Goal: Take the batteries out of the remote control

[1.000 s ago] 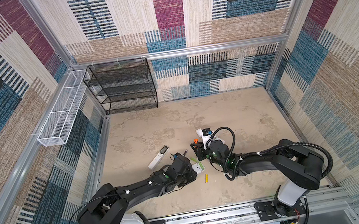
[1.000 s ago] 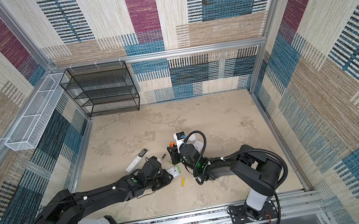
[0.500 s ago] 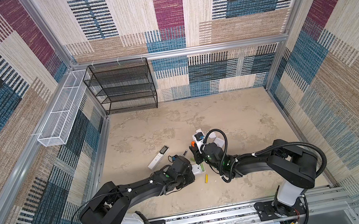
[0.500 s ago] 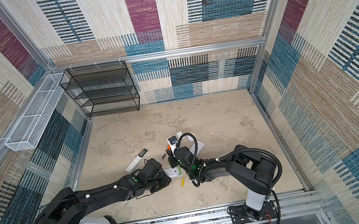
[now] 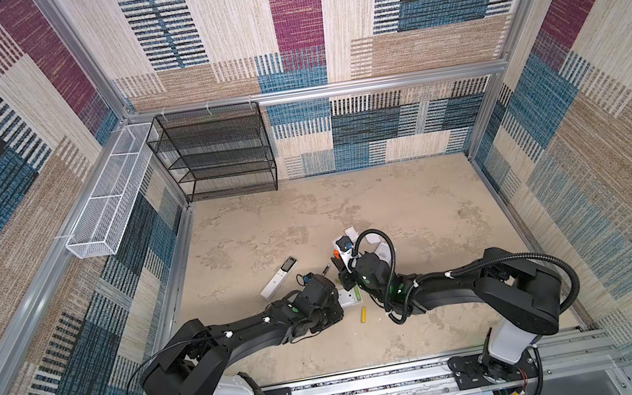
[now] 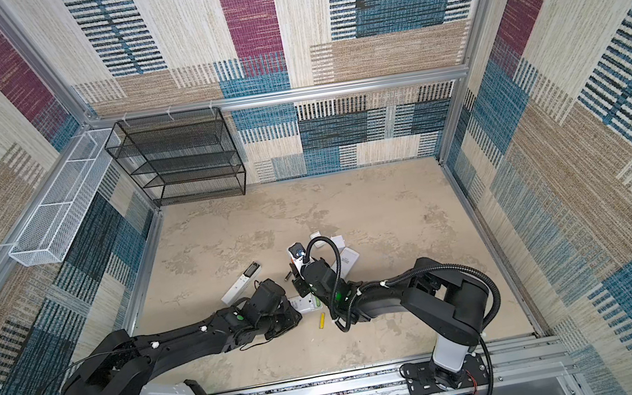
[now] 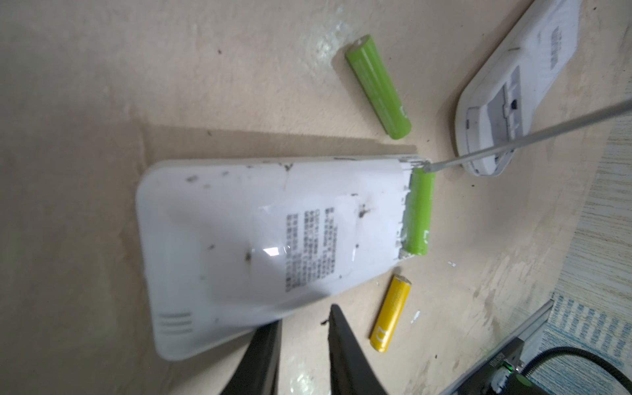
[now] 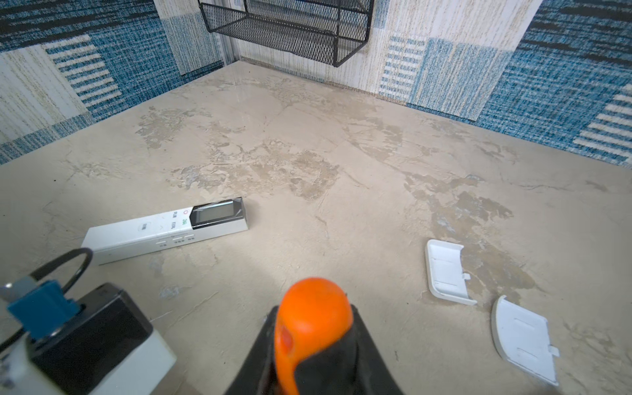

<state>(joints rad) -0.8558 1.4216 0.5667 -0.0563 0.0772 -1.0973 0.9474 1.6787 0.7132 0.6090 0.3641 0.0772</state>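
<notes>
A white remote control [image 7: 246, 239] lies face down, its battery bay open at one end. One lime green battery [image 7: 419, 212] sits in that bay. The screwdriver's metal tip [image 7: 429, 167] touches that cell's end. My right gripper [image 8: 313, 328] is shut on the screwdriver's orange-and-black handle [image 8: 314, 307]. A loose green battery [image 7: 378, 85] and a yellow one [image 7: 391, 314] lie beside the remote. My left gripper [image 7: 301, 342] is open, bare table between its fingers. One finger [image 7: 263, 359] sits behind the remote's near edge. Both top views show the remote [image 5: 346, 299] [image 6: 302, 304] between the two grippers.
A long white remote with a screen [image 8: 167, 229] [image 5: 278, 278] lies to the left. Two white battery covers [image 8: 444, 270] [image 8: 523, 338] lie on the right. Another white remote [image 7: 513, 85] lies face down nearby. A black mesh shelf [image 5: 216, 154] stands at the back wall.
My right gripper has turned with the screwdriver, almost on the spot. The left arm has hardly moved.
</notes>
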